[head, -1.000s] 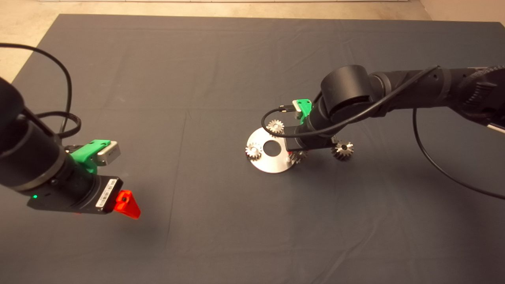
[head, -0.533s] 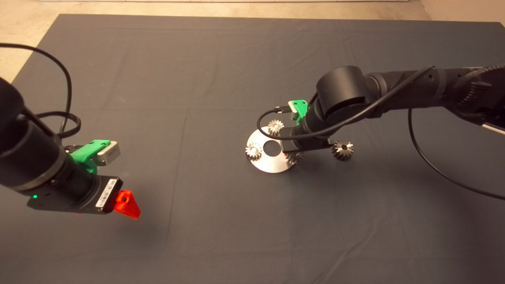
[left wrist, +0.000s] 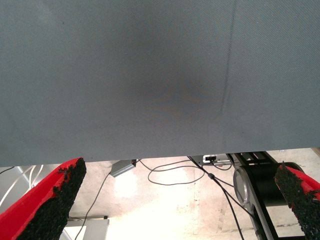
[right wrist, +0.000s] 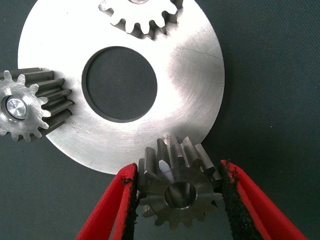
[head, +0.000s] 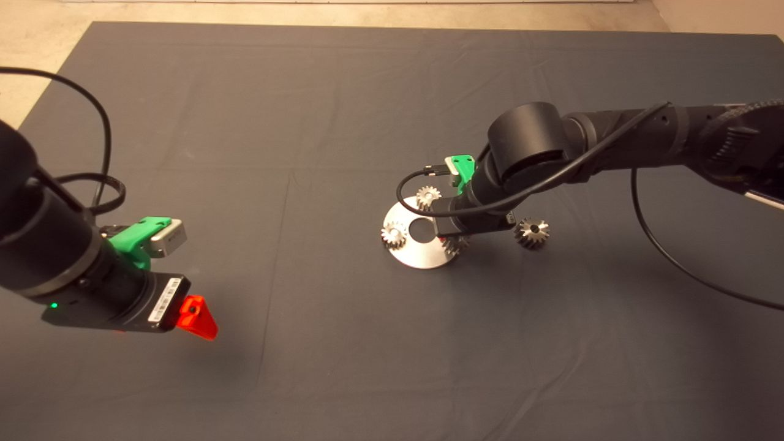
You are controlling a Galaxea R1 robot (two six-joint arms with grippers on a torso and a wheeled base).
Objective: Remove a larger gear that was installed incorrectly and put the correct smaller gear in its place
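The right pincer (right wrist: 179,192) hangs over the edge of a round steel plate (right wrist: 190,95) and pinches the smaller gear (right wrist: 177,187) between its two red fingers (right wrist: 112,210), the black pads pressed against the gear's teeth on both sides. The gear sits at the plate's rim, right beside the pincer tips, its hollow centre facing the wrist camera. Beyond the fingertips lies the plate's large round hole (right wrist: 120,84). Past that, two paler gears stand on the plate: one (right wrist: 30,104) off to one side of the hole, the other (right wrist: 142,15) at the far rim. In the head view the larger gear (head: 531,233) lies on the dark mat (head: 306,122) of the table, just beside the right pincer and off the plate. The left pincer (head: 197,317) is well apart from all this, hovering over bare mat, its fingers (left wrist: 50,205) spread wide and holding nothing.
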